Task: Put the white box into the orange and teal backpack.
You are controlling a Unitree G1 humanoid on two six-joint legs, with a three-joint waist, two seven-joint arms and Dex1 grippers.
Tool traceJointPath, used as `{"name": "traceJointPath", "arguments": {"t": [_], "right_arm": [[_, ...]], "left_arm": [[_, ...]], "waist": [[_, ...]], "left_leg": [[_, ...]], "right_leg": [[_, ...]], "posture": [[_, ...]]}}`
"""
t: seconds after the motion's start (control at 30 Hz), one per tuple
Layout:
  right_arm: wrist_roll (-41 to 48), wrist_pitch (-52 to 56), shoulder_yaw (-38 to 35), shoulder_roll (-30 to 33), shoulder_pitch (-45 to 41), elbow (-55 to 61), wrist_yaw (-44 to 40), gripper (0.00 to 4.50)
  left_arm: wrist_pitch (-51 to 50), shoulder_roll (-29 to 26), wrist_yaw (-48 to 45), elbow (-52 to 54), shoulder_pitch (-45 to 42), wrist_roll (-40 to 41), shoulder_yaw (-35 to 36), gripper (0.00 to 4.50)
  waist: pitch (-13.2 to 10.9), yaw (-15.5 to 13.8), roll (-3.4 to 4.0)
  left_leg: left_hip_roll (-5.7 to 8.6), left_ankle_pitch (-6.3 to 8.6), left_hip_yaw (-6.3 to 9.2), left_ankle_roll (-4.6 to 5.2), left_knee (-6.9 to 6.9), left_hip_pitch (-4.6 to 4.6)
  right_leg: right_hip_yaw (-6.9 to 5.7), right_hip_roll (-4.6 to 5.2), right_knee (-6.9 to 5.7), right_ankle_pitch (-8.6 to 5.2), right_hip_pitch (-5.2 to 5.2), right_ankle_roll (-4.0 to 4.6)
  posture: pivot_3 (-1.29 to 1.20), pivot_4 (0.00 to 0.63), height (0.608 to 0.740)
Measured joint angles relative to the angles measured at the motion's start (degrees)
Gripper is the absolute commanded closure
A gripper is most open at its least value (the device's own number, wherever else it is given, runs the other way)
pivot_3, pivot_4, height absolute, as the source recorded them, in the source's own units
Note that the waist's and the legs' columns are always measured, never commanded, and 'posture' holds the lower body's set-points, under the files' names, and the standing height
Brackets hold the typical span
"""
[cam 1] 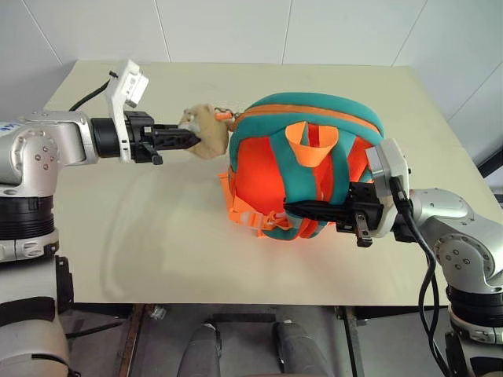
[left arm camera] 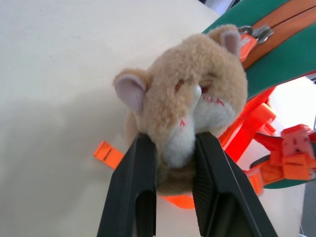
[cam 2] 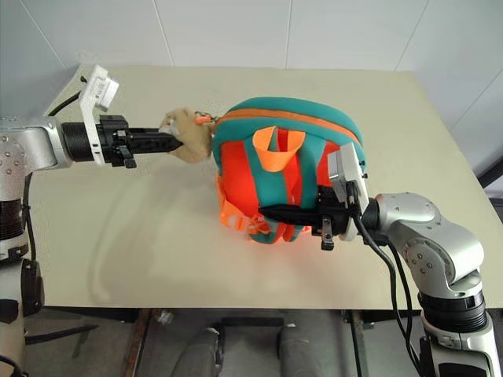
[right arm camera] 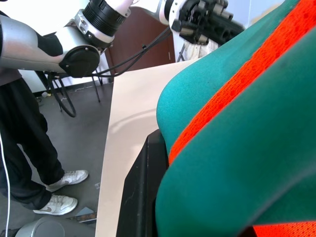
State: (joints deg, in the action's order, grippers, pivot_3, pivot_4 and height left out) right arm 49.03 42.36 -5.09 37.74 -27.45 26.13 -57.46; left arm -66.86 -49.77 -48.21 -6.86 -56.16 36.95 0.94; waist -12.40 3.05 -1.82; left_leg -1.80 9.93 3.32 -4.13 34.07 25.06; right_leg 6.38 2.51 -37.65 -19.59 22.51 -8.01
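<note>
The orange and teal backpack [cam 1: 306, 161] sits upright near the middle of the frame on the beige table [cam 1: 157, 228], its teal straps and orange back panel facing the camera, an orange webbing loop standing up at the top. A tan plush toy [cam 1: 206, 131] hangs off the zipper at the backpack's upper left side.

The left gripper [cam 1: 191, 138] reaches in from the left edge of the frame, roughly level, and its two black fingers [left arm camera: 133, 187] are closed on the plush toy; in the left wrist view they pinch the toy's snout and chin from both sides, with orange strap ends and buckles lying on the table behind it.

The right gripper [cam 1: 295, 209] comes in from the lower right of the frame and points toward the left. Its fingers are clamped on a teal strap at the lower front of the backpack; in the right wrist view one black finger [right arm camera: 140, 192] presses against teal fabric edged with orange mesh. In that same view a person's dark trousers and white shoes [right arm camera: 61, 190] stand on the floor beside the table
</note>
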Motion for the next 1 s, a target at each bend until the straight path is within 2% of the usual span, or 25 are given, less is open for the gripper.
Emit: {"name": "traceJointPath", "arguments": {"t": [0.3,0.47,0.6,0.87,1.0], "right_arm": [[0.4,0.0,0.0,0.0,0.9,0.7,1.3,4.50],[0.5,0.0,0.0,0.1,0.9,0.8,1.5,4.50],[0.6,0.4,0.0,1.2,0.8,0.8,1.6,4.50],[1.4,5.9,-1.7,10.9,-0.4,0.7,2.2,1.84],[1.6,6.9,-5.1,18.2,0.6,0.8,0.3,0.50]], "left_arm": [[9.3,-1.7,-8.4,-7.3,2.7,-9.6,-12.6,3.93],[17.6,2.7,-11.1,-14.4,2.3,-16.5,-18.9,3.93],[23.0,5.2,-12.0,-18.1,1.1,-19.1,-18.9,3.94],[23.3,3.1,-16.4,-13.5,7.5,-16.5,-10.0,1.25],[27.7,2.2,-14.3,-8.3,13.6,-14.2,0.1,0.05]], "waist": [[0.0,0.0,0.00],[0.0,-0.1,-0.01],[0.0,-0.1,-0.01],[0.0,-0.2,0.00],[0.0,-0.3,0.00]], "left_leg": [[0.00,0.00,-0.03,0.00,-0.05,0.00],[-0.01,0.00,-0.03,0.00,-0.04,0.00],[-0.01,0.00,-0.03,0.00,-0.05,0.00],[-0.03,0.00,-0.01,0.01,-0.12,0.05],[-0.02,0.01,-0.06,0.01,-0.13,0.05]], "right_leg": [[0.01,0.00,0.01,-0.02,0.02,0.04],[0.01,0.00,0.02,-0.02,0.01,0.04],[0.02,0.01,0.03,-0.02,0.01,0.04],[-0.03,0.03,0.04,-0.05,0.08,0.09],[-0.01,0.10,0.09,-0.05,0.07,0.09]], "posture": [[0.00,0.150,0.740],[0.00,0.150,0.740],[0.00,0.150,0.740],[0.00,0.150,0.740],[0.00,0.150,0.740]]}}
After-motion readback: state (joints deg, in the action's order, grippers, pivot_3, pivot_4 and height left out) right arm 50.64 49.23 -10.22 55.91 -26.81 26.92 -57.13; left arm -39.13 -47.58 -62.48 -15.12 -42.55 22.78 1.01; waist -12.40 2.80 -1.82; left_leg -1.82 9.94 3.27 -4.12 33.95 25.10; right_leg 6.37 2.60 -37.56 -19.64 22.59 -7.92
